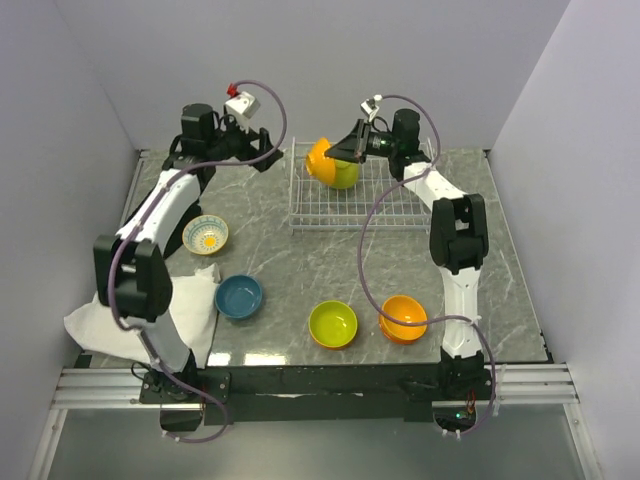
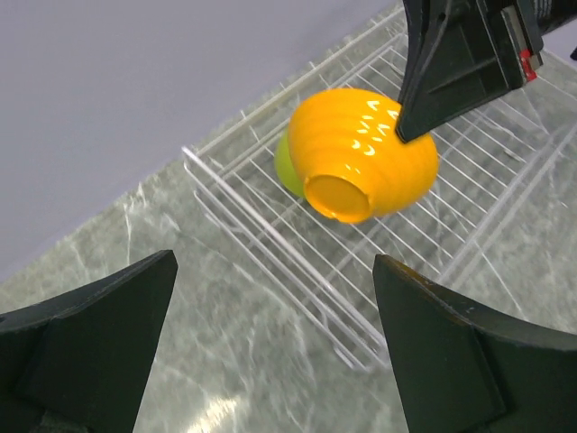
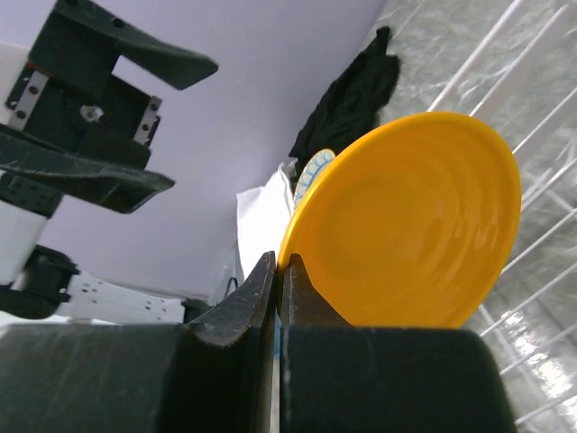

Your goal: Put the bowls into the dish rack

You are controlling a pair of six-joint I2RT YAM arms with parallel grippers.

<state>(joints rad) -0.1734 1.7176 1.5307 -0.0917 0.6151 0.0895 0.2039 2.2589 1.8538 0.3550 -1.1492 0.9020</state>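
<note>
Right gripper (image 3: 278,263): pinched on the rim of the orange bowl (image 3: 406,225) — bowl tipped sideways within the dish rack (image 1: 400,205), just beside a lime bowl (image 1: 346,178).
Left gripper (image 2: 275,266): jaws wide, holding nothing.

Grey marbled table top (image 1: 300,262), crumpled white cloth (image 1: 85,325) at its near-left corner, pale walls (image 1: 300,60)

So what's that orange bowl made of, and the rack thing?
The orange bowl looks like shiny plastic, maybe glazed ceramic: it has smooth moulded rings and bright glints of light. The dish rack looks like thin metal wire with a white coating: straight, skinny bars you can see through.
</note>
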